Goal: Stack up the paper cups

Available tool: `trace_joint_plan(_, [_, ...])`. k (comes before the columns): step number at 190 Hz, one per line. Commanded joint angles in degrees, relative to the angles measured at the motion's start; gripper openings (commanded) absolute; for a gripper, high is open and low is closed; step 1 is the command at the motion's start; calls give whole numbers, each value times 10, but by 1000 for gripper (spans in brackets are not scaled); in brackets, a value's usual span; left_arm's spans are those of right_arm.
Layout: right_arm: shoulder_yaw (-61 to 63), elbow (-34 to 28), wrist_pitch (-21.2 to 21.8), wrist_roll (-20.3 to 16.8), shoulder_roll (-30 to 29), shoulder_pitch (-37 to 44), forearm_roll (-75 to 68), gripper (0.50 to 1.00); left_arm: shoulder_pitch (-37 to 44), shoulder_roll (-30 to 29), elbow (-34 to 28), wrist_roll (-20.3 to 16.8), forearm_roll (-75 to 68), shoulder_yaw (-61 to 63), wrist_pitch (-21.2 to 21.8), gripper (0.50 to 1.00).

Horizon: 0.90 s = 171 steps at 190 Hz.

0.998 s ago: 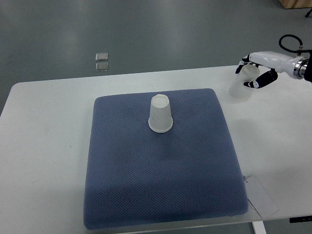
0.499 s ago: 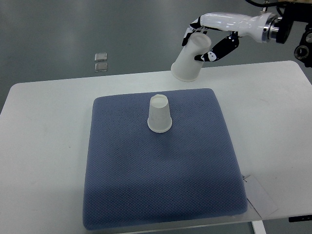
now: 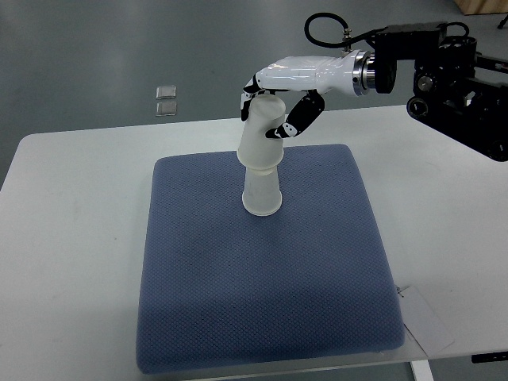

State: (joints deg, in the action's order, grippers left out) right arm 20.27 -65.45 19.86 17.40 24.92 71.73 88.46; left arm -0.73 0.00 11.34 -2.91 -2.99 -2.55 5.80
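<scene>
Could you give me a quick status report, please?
Right hand shut on upside-down held cup, directly above mat cup. Left hand out of view. Nothing blocking.

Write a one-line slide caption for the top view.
Right hand holds an upside-down cup just above the cup standing on the blue mat.

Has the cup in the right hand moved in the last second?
Yes. The held paper cup travelled left from the table's right edge and now sits directly above the upside-down cup on the blue mat, gripped by the right hand.
</scene>
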Motion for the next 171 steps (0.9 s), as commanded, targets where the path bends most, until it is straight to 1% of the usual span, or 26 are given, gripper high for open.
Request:
trace_joint_plan(1, [-4,6,0,0,-8,-1,8,500,-1,0,0,0,0,0,0,1000])
trace_joint_plan(49, [-8,10,-6,-1,-24,-12,12,500,-1,0,0,0,0,0,0,1000])
trace_joint_plan(72, [-8,12,-10,-14,-33,-17,11,509,-1,0,0,0,0,0,0,1000])
trace_joint_plan(77, [-8,14,-10,-14,-34,-20,12,537,-1,0,0,0,0,0,0,1000])
trace_joint_plan(84, [-8,16,-10,-14,-35,-24,11,560,-1,0,0,0,0,0,0,1000])
trace_joint_plan(89, [-7,16,-10,-15,-36,-26,11,594,-1,0,0,0,0,0,0,1000])
trace_joint_plan(91, [-7,16,-10,-15,-36,-26,11,594,-1,0,0,0,0,0,0,1000])
trace_joint_plan(92, [-7,16,-10,-15,-36,-26,11,613,-1,0,0,0,0,0,0,1000])
trace_joint_plan(93, [-7,16,-10,-15,-36,-26,11,613,-1,0,0,0,0,0,0,1000])
trace_joint_plan(94, [-7,16,-10,-15,-36,-27,11,637,0,0,0,0,0,0,0,1000])
trace_joint_plan(95, [-7,16,-10,-15,-36,-27,11,637,0,0,0,0,0,0,0,1000])
trace_joint_plan(96, [-7,16,-10,-15,-36,-27,11,664,-1,0,0,0,0,0,0,1000])
trace_joint_plan(97, [-7,16,-10,-15,-36,-27,11,664,-1,0,0,0,0,0,0,1000])
trace_joint_plan(98, [-7,16,-10,-15,-36,-28,11,690,-1,0,0,0,0,0,0,1000])
trace_joint_plan(99, [-7,16,-10,-15,-36,-28,11,690,-1,0,0,0,0,0,0,1000])
trace_joint_plan(100, [-7,16,-10,-15,-36,-29,11,721,-1,0,0,0,0,0,0,1000])
trace_joint_plan(101, [-7,16,-10,-15,-36,-29,11,721,-1,0,0,0,0,0,0,1000])
trace_joint_plan(102, [-7,16,-10,-15,-36,-30,11,747,-1,0,0,0,0,0,0,1000])
trace_joint_plan(103, [-7,16,-10,-15,-36,-30,11,748,-1,0,0,0,0,0,0,1000])
trace_joint_plan(104, [-7,16,-10,-16,-36,-31,11,766,-1,0,0,0,0,0,0,1000])
trace_joint_plan(113, [-7,16,-10,-17,-36,-35,11,823,0,0,0,0,0,0,0,1000])
trace_joint_plan(114, [-7,16,-10,-17,-36,-36,11,840,-1,0,0,0,0,0,0,1000])
trace_joint_plan(116, [-7,16,-10,-17,-36,-36,11,840,-1,0,0,0,0,0,0,1000])
trace_joint_plan(117, [-7,17,-10,-17,-36,-36,11,856,0,0,0,0,0,0,0,1000])
trace_joint_plan(125, [-7,20,-10,-17,-36,-40,10,901,0,0,0,0,0,0,0,1000])
trace_joint_plan(171, [-1,27,-11,-17,-36,-54,10,907,0,0,0,0,0,0,0,1000])
